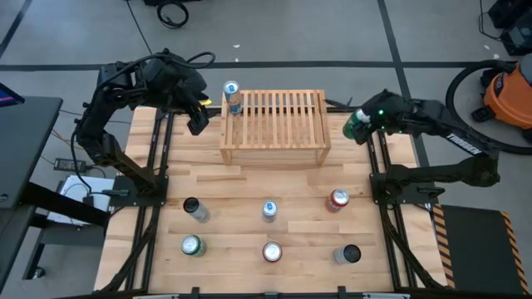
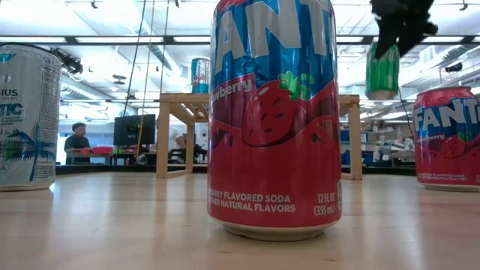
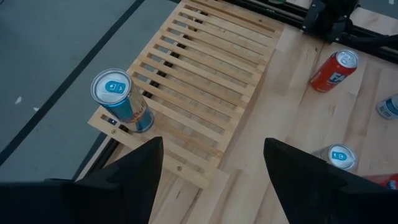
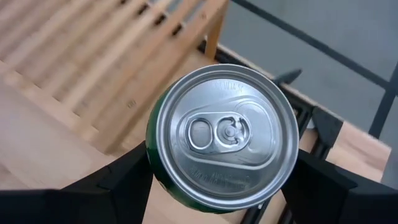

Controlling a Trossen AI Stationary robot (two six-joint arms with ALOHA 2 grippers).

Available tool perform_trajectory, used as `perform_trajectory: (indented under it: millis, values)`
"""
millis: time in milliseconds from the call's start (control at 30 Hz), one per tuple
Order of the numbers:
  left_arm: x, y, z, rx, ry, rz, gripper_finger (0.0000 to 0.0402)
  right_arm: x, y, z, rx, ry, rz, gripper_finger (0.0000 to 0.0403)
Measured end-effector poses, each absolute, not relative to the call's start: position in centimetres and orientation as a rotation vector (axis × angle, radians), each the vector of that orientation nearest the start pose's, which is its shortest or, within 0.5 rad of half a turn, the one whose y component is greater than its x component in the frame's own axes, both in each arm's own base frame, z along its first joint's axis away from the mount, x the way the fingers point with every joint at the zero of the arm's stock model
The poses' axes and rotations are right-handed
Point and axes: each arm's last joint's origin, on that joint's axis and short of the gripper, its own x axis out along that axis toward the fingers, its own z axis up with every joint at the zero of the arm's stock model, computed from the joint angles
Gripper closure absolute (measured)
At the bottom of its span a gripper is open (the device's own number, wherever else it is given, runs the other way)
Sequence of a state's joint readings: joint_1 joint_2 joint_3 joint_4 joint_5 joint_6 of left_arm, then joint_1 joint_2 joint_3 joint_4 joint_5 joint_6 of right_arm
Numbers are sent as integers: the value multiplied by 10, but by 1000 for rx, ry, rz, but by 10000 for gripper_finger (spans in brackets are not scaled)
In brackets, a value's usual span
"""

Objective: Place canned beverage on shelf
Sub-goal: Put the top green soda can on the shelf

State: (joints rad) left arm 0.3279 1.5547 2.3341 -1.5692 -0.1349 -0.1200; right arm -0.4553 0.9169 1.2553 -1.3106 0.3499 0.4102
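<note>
Left gripper [image 1: 198,119] hovering just left of the shelf's far-left corner, fingers [image 3: 134,171] spread apart, nothing between them. Blue can [image 1: 232,97] standing upright on the far-left corner of the shelf [image 1: 274,124], on the slatted top; also visible from the left wrist [image 3: 121,99] and, far off, from the low camera [image 2: 199,75]. Shelf sitting at the far middle of the table [image 1: 241,203], remaining slats bare.

On the near half of the table, six more cans in two rows: in the row nearer the shelf, dark-topped can [image 1: 195,208] at left, pale blue can [image 1: 268,210] in the middle, red can [image 1: 337,200] at right; in the row nearest the front edge, green can [image 1: 193,245] at left, red-and-blue can [image 1: 272,252] in the middle, dark-topped grey can [image 1: 348,254] at right.

Right gripper [image 1: 362,124] just right of the shelf, raised above the table, pinching a green can [image 4: 221,134] by its sides, top upward. Same can seen hanging in the air from the low camera [image 2: 382,71].
</note>
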Motion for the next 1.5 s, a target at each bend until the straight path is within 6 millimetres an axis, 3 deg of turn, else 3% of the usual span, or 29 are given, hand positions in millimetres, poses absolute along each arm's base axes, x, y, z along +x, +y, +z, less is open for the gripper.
perform_trajectory:
  millis: [233,600,1033,1300,1500]
  values:
    - [203,73,514,-189,766,486,122,124,-72,409,335,793,-893,102]
    - [203,73,514,-189,766,486,122,199,-108,431,175,839,-786,102]
    - [203,73,514,-218,758,498,122,274,-142,417,126,869,-683,102]
    - [221,79,506,-281,773,523,122,299,-152,412,130,876,-623,102]
    - [227,82,504,-253,772,514,122,310,-158,397,138,929,-590,102]
